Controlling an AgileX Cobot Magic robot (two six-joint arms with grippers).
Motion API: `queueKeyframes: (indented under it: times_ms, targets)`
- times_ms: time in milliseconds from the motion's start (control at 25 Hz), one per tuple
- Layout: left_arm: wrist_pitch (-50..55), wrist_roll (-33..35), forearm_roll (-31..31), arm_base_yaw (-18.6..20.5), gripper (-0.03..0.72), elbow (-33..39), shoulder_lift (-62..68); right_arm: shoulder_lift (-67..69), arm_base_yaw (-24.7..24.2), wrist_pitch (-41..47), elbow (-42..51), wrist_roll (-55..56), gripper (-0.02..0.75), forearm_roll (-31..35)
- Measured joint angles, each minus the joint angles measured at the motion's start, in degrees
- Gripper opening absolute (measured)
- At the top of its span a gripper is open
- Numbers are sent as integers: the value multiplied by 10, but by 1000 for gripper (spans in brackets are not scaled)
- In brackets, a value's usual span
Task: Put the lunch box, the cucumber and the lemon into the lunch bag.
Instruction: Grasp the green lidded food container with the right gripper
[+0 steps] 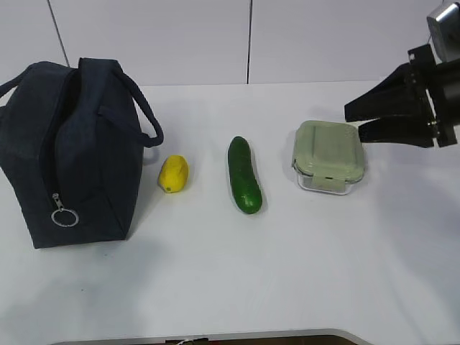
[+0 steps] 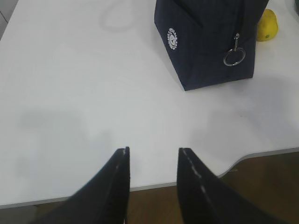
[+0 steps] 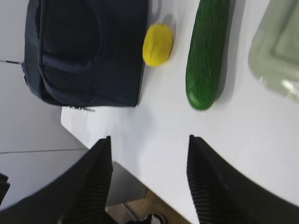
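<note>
Navy fabric fills the left of the exterior view: the lunch bag (image 1: 68, 151) stands upright on the white tabletop (image 1: 287, 273), handles up, its metal ring pull (image 1: 64, 216) hanging low on the end face. Whether the zipper along the top is open cannot be told from these views.

By my reading, none of the three items has gone in yet, so the whole task is left. The lemon (image 1: 173, 173), bright yellow and oval, lies just beside the bag's right side. The cucumber (image 1: 244, 175), dark green and smooth, lies lengthwise near the centre, apart from the lemon. The lunch box (image 1: 328, 156), clear with a pale sage-green clip lid, sits right of centre (lid snapped on, as far as can be seen).

The right tool (image 1: 353, 121) hovers at the right edge of the exterior view, just above and beside the lunch box, its fingers spread apart and holding nothing. The left tool (image 2: 153, 159), seen only in its wrist view, hangs over bare tabletop near the front edge, well apart from the bag, fingers likewise apart and empty.
</note>
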Motion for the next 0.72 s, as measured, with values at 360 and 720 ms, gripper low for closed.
queueKeyframes:
  times_ms: [360, 720]
  targets:
    - [0, 0, 0, 0, 242, 0, 0, 38, -76, 1, -61, 23, 419, -32]
    - [0, 0, 0, 0, 242, 0, 0, 62, -103, 0, -62, 27, 419, -51]
